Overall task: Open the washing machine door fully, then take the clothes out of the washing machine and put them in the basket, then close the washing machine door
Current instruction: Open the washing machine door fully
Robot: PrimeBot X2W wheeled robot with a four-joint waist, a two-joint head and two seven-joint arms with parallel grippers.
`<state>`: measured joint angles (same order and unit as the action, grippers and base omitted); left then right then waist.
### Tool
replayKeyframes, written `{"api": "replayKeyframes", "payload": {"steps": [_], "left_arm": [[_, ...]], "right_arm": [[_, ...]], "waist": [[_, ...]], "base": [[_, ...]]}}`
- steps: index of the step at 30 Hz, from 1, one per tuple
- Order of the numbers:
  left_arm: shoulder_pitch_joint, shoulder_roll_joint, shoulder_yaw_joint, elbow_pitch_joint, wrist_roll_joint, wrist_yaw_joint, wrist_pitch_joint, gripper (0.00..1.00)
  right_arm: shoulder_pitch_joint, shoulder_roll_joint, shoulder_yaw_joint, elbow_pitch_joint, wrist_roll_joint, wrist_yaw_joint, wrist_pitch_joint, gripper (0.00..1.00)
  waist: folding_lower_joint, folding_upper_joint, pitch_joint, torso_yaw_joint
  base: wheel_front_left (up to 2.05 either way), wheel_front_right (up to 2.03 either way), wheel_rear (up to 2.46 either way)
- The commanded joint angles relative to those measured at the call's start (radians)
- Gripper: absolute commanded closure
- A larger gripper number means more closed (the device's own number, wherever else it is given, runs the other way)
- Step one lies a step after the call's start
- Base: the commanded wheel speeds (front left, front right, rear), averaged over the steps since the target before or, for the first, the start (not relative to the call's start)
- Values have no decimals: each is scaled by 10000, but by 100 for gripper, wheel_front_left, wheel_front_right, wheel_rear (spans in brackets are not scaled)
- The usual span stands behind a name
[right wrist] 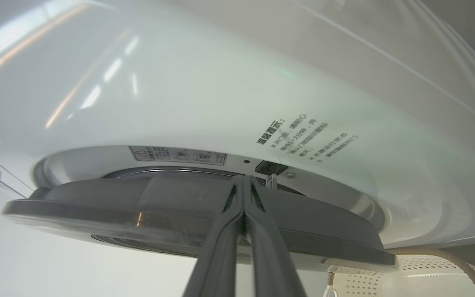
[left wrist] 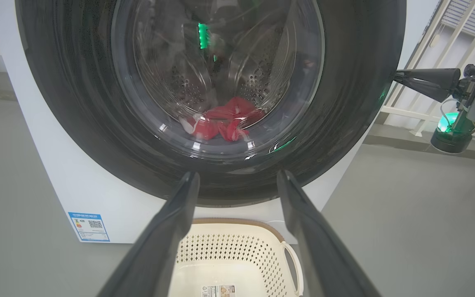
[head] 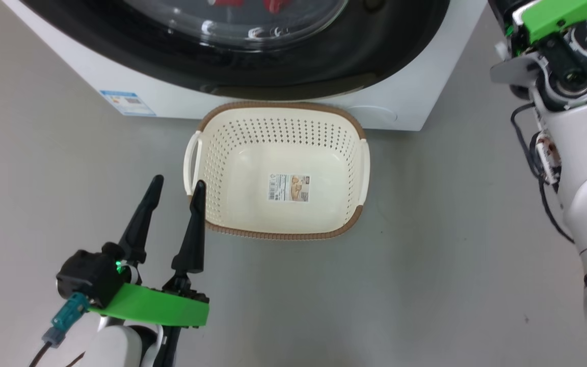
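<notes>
The big white boxy washing machine (head: 181,102) stands on a smooth grey floor (head: 426,255). Its large round door with a glossy black rim and clear glass window (left wrist: 76,103) stands slightly ajar; it is not latched. Behind the glass, the bright red clothes (left wrist: 221,123) lie at the bottom of the perforated steel drum.

The cream-white perforated plastic basket with a brown rim (head: 283,235) stands on the floor, and its far edge is against the machine's lower front edge.

The left gripper (head: 178,181) hovers with its fingers spread wide and holds nothing, just beside the basket's left handle. The right gripper (right wrist: 241,178) has its fingers pressed together, with the tips at the door's edge.

A small blue label with a QR code (head: 128,103) sits on the machine's lower left corner. A paper label with a barcode (head: 289,187) lies on the basket's floor. Grey Chinese writing (right wrist: 303,140) and a warning sticker (right wrist: 177,156) are too small to read.

White window bars (left wrist: 427,45) are behind the machine.
</notes>
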<state>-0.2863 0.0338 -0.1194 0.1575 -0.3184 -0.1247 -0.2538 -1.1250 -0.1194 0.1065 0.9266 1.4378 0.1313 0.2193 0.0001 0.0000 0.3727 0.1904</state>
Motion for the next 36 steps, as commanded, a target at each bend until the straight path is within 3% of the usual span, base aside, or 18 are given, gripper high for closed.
{"api": "replayKeyframes", "payload": {"steps": [1,19,36], "left_arm": [[-254,164,239,-192,-34,-59,-80,0],[-560,164,104,-58,9,-59,-80,0],[-596,164,511,60,88,-59,-80,0]], "right_arm": [[-542,63,192,-143,59,-6,391,100],[-1473,-379,1022,-283,-4,-6,2206,100],[-938,-212,2149,-1062,-100,-6,3405,100]], "waist": [[-1,0,354,254],[-1,0,847,440],[-1,0,630,-22]], "base": [[0,0,0],[0,0,0],[0,0,0]]}}
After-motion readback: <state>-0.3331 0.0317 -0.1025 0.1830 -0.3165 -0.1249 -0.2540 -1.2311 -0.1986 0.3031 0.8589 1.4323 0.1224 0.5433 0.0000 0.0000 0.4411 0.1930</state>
